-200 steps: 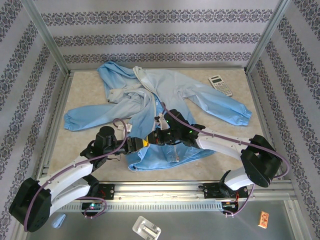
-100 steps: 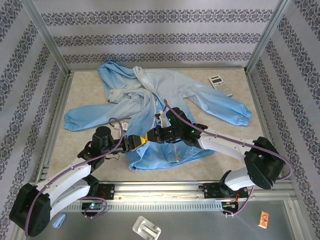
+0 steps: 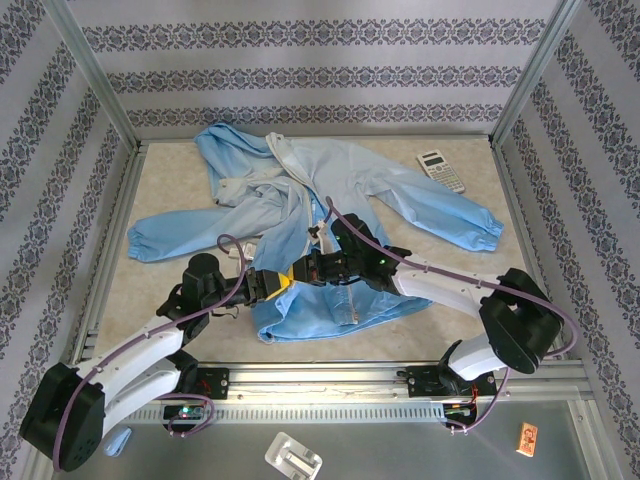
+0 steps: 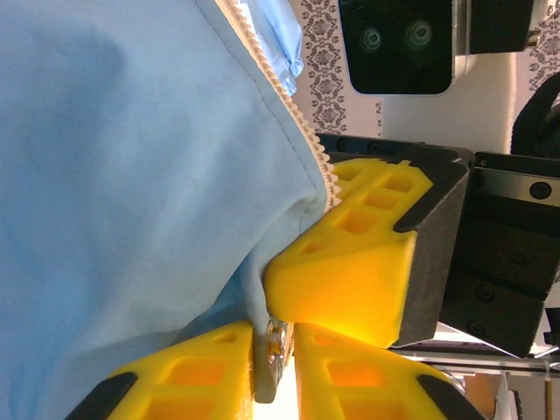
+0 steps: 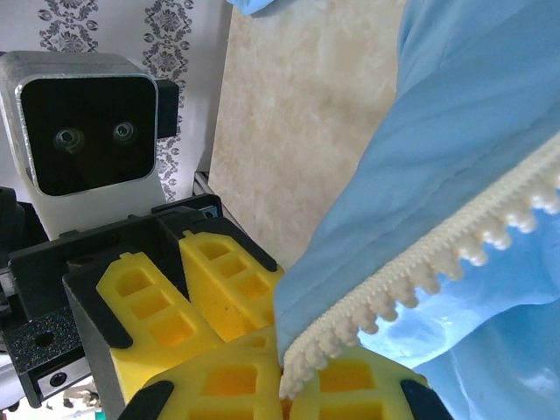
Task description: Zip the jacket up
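So the jacket lay spread across the middle of the desk, hood up toward 11 o'clock and sleeves flung out to 9 and 3. A calculator sat just off its shoulder at about 1 o'clock. Both my jaws met at the hem end of the front opening, on the jacket's 6 o'clock side, nearly touching each other.

My read was that this was the fiddly starter bit: getting the bottom end of one zipper half seated in the hardware on the other half. To do that well, I figured the pinch should sit as low on the tape as possible so the end stays stiff. I'd also keep both halves level and feed the end straight in rather than at an angle. I'd only start pulling toward 12 o'clock once it was properly bottomed out, with the hem pinned so the thin fabric couldn't bunch.

My right jaws were fully closed, pinching the bottom end of the white zipper strip together with its fabric edge. The teeth ran out of the pinch toward 2 o'clock in my wrist view.

My left jaws were closed down on a small metal piece, clamped between the yellow fingers. It was probably the slider or its pull, but it sat edge-on, so I couldn't tell which.
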`<action>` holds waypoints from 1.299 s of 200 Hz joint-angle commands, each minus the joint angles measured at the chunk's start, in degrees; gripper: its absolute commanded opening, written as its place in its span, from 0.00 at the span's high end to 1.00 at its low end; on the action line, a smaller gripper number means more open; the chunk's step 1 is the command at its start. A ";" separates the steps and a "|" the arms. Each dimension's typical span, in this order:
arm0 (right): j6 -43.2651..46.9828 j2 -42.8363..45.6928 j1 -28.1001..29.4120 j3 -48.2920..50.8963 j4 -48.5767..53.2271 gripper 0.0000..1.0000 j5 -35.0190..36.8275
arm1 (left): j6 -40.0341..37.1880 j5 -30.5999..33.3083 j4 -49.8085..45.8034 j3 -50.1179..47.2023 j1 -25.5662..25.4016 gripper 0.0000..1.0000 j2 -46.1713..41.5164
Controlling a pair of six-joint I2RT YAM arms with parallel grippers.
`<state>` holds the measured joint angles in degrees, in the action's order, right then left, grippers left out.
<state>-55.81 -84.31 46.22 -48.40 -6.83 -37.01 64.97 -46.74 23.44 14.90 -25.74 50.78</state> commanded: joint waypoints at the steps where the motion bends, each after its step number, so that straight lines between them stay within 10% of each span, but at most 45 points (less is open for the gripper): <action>1: -0.68 -1.68 -0.14 -2.18 -2.49 1.00 -1.40 | 0.05 -3.93 4.69 -0.37 0.41 0.87 -1.25; 39: -0.42 -1.96 -0.24 -2.72 -1.34 0.99 -0.46 | -0.60 -4.41 4.64 -0.04 0.59 1.00 -0.88; 70: 3.19 1.16 -1.61 -3.54 6.58 0.61 2.13 | -1.76 -2.57 3.56 -0.31 1.17 1.00 -0.90; 96: 3.96 6.57 -6.49 2.13 10.20 0.50 4.66 | -3.52 -0.12 -0.45 0.20 1.73 1.00 -1.62; 152: 7.01 10.96 -16.27 13.58 14.52 0.44 11.59 | -11.63 6.63 -15.24 4.31 2.97 1.00 -4.64; 260: 12.31 -2.11 -13.35 11.23 13.90 0.39 16.03 | -14.31 11.54 -19.58 1.52 3.41 1.00 -5.79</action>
<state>-45.82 -85.17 32.32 -36.27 6.20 -23.27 51.79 -36.75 4.19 17.96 -23.11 44.77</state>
